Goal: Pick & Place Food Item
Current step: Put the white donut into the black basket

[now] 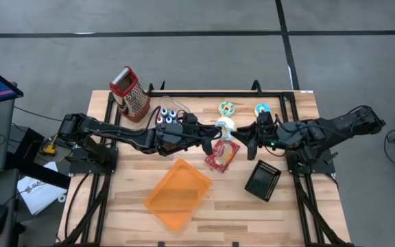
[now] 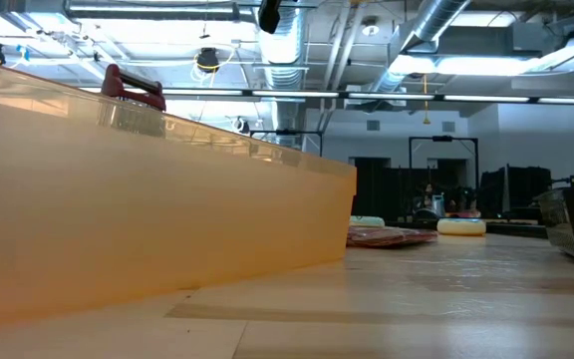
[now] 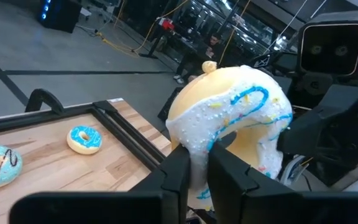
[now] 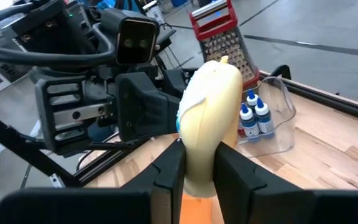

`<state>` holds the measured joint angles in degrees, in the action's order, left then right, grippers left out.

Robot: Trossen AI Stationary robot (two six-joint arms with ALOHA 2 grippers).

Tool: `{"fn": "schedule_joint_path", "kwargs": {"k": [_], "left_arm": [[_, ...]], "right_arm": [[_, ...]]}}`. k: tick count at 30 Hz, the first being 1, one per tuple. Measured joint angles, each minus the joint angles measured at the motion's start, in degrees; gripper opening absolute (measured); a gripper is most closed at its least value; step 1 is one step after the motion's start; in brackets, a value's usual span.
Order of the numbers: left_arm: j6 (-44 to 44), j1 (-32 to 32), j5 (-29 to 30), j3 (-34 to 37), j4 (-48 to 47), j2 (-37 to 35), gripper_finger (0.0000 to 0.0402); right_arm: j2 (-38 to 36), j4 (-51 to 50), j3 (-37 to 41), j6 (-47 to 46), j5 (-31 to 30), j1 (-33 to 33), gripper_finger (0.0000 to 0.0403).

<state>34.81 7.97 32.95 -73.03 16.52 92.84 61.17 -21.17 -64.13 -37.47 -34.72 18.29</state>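
Donut in the air: a white-iced donut (image 1: pixel 225 124) with blue lines and tiny sprinkles is held up above the middle of the worktop (image 1: pixel 293 213), a bit nearer the far edge. Both grippers hold it at once.
Left gripper: the left gripper (image 3: pixel 196 173) reaches in from the left side. Its two dark fingers (image 3: pixel 173 177) pinch the iced rim of the donut, closed tight on it.
Right gripper: the right gripper (image 4: pixel 197 163) reaches in from the right side. Its two fingers (image 4: pixel 168 165) squeeze the donut's plain yellow side, closed on it too.
Other donuts: a donut with green icing and dark brown lines and a blue-iced donut (image 1: pixel 262 109) lie near the far edge, side by side but apart.
Packet: a red snack packet (image 1: pixel 221 154) lies flat on the wood just under the held donut, toward the near edge.
Orange tray: an orange see-through tray (image 1: pixel 177 193) sits near the near edge, turned at a slant.
Black basket: a small black basket (image 1: pixel 262 180) sits on the right part of the worktop, near the right arm's base.
Grater: a metal grater (image 1: pixel 130 94) with a red handle stands by the far left corner.
Little bottles: small white bottles with blue caps (image 4: pixel 253 116) stand in a clear holder next to the grater.
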Motion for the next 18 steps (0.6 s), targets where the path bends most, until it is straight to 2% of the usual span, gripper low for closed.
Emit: {"fn": "schedule_joint_path", "kwargs": {"k": [4,13,18], "left_arm": [[-0.31,0.04,1.16,0.0,0.98,0.0,0.0071],[-0.72,0.04,1.61,0.0,2.07,0.0,0.017],[-1.4,0.48,1.84,0.0,2.04,0.0,0.0211]], "right_arm": [[0.0,0.05,0.0,0.0,-0.55,0.58,0.0069],[0.0,0.05,0.01,0.29,-2.65,1.19,0.0069],[-0.06,0.07,0.01,0.43,-2.73,1.21,0.0069]]}}
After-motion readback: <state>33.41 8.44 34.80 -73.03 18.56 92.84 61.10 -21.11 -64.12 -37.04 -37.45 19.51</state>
